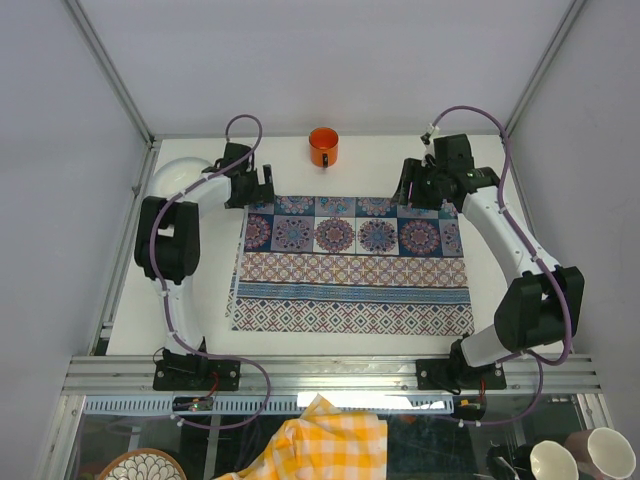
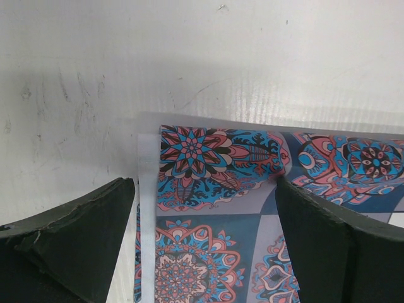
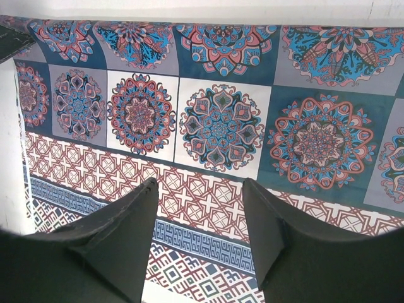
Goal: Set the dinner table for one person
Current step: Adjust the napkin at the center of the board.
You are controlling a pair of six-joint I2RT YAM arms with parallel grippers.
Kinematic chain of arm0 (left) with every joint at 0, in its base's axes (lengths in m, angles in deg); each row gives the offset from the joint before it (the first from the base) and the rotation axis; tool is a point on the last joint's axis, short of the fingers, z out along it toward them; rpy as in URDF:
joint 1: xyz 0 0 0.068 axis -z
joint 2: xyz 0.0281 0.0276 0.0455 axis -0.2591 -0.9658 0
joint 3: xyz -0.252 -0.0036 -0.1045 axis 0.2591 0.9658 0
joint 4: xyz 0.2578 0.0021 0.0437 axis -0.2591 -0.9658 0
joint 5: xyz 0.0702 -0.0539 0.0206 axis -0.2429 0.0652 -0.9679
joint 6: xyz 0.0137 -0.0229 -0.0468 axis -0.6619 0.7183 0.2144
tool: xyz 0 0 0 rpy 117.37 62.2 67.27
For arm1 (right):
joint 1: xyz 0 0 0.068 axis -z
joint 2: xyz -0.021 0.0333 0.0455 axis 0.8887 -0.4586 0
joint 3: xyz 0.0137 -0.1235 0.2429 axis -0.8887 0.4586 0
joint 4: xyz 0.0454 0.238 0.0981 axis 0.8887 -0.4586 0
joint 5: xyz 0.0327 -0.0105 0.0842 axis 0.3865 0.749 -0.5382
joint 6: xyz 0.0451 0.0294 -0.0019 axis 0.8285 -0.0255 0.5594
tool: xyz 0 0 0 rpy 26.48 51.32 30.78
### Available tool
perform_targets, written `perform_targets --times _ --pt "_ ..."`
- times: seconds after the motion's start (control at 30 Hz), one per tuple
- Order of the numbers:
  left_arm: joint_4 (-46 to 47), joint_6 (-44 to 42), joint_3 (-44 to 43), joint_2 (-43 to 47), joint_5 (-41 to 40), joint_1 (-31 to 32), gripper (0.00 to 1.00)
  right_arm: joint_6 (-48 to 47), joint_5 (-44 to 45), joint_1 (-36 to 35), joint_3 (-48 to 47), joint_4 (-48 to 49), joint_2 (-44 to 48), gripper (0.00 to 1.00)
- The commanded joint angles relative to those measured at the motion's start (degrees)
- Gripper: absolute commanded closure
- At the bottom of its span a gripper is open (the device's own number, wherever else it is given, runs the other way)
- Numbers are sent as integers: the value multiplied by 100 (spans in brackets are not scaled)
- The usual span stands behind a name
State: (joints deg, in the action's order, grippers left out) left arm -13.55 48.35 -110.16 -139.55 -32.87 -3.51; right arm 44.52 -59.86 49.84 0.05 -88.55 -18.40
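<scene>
Patterned cloth [image 1: 350,270] — left pincer [image 1: 262,188], right pincer [image 1: 412,192] at far edge | mug [image 1: 323,147] beyond

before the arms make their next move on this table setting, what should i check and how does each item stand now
1. Left gripper open and empty, straddling the far left corner of the cloth: ok.
2. Right gripper empty, jaws apart above the cloth: ok.
3. Cloth spread flat on the dinner table: ok.
4. Orange mug upright, apart from the cloth, beyond its far edge: ok.
5. White dish beside the left arm, which way up it sits: cannot tell.
6. Tableware placed on the cloth: not ok, none there yet.
</scene>
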Motion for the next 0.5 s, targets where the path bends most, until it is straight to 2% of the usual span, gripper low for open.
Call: perform_targets --times 0.0,0.23,0.47 --pt "322 -339 -255 -23 -37 -78 1 5 27 -23 -96 57 194 41" --pt "324 -310 -268 0 -27 -77 1 96 15 -23 -53 57 83 42" --pt "267 -234 -333 99 -5 -79 15 188 12 -23 -5 53 -57 45"
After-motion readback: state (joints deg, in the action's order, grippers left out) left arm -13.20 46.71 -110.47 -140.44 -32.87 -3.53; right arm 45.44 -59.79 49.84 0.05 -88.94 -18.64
